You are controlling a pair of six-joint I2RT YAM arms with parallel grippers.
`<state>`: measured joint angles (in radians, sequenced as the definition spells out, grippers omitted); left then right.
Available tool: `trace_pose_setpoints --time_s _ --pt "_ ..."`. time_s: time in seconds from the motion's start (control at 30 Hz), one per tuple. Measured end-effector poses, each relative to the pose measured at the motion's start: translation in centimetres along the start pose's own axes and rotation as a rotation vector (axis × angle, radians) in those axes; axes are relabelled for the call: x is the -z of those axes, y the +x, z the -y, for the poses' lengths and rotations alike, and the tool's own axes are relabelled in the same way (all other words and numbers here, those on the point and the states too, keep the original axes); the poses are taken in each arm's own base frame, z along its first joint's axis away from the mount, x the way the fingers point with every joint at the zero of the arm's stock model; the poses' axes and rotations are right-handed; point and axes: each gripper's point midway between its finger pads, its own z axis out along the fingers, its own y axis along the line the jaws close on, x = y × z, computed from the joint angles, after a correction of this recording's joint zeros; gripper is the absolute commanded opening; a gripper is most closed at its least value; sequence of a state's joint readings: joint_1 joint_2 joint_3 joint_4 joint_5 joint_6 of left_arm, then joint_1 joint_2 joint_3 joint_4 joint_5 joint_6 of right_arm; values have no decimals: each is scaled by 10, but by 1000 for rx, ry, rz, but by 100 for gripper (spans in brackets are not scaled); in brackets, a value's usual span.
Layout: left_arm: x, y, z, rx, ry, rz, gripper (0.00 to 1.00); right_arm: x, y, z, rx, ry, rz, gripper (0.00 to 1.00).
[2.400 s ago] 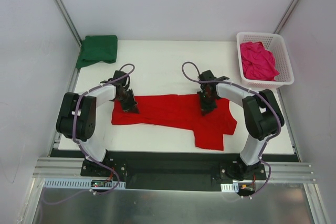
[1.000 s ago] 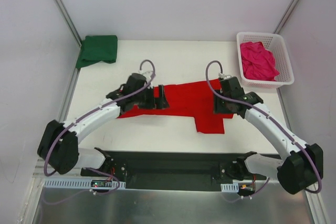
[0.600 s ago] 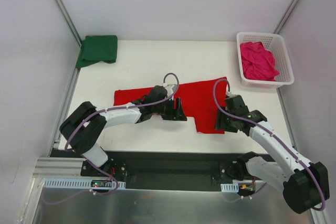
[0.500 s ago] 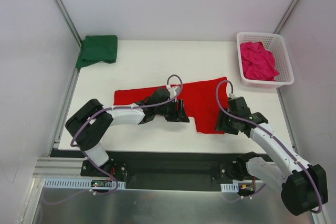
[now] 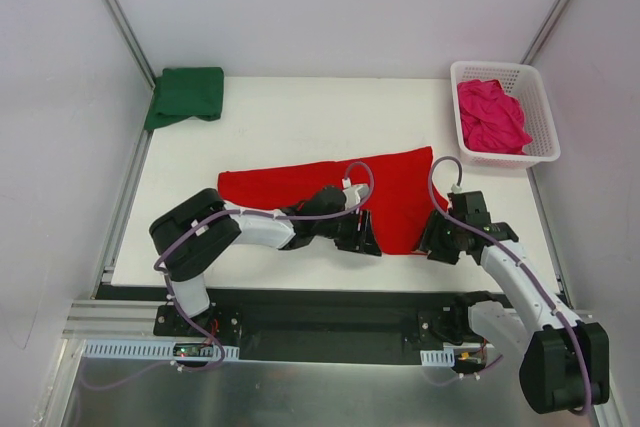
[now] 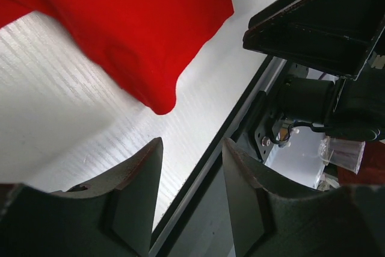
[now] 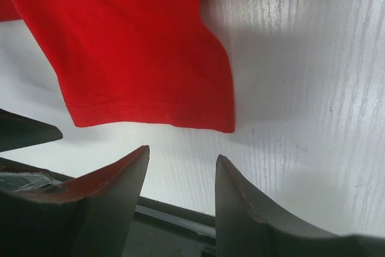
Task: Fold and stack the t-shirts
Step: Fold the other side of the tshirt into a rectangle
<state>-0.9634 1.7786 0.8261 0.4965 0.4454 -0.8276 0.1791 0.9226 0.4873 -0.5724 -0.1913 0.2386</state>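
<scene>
The red t-shirt (image 5: pixel 330 185) lies spread across the middle of the table; its near hem shows in the right wrist view (image 7: pixel 132 46) and a corner in the left wrist view (image 6: pixel 138 22). My left gripper (image 5: pixel 368 240) is open and empty at the shirt's near edge, by the table's front. My right gripper (image 5: pixel 437 245) is open and empty just right of the shirt's near corner. The dark green t-shirt (image 5: pixel 185 95) lies folded at the far left corner. The magenta-pink t-shirt (image 5: pixel 490 115) is bunched in the basket.
The white lattice basket (image 5: pixel 535 97) stands at the far right corner. The table's front edge and black rail (image 5: pixel 330 297) run just below both grippers. Frame posts rise at the back corners.
Both arms have moved to the shirt's near edge. The shirt has been dragged back a little; its hanging lower flap now lies farther from the table's front edge. Both grippers are open.
</scene>
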Motion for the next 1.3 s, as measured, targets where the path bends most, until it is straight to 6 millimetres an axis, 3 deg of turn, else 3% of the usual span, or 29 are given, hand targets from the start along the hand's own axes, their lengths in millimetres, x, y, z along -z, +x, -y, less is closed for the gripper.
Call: trace_pose_setpoints --time_s 0.4,0.6,1.3 --pt "-9 7 -8 13 -17 -13 41 6 -3 14 -20 105 -8 52" --pt "-16 9 -22 26 -60 -12 41 1 0 19 -36 138 -39 51" --pt "-27 -6 -26 2 -97 19 35 -19 -3 21 -57 161 -81 50"
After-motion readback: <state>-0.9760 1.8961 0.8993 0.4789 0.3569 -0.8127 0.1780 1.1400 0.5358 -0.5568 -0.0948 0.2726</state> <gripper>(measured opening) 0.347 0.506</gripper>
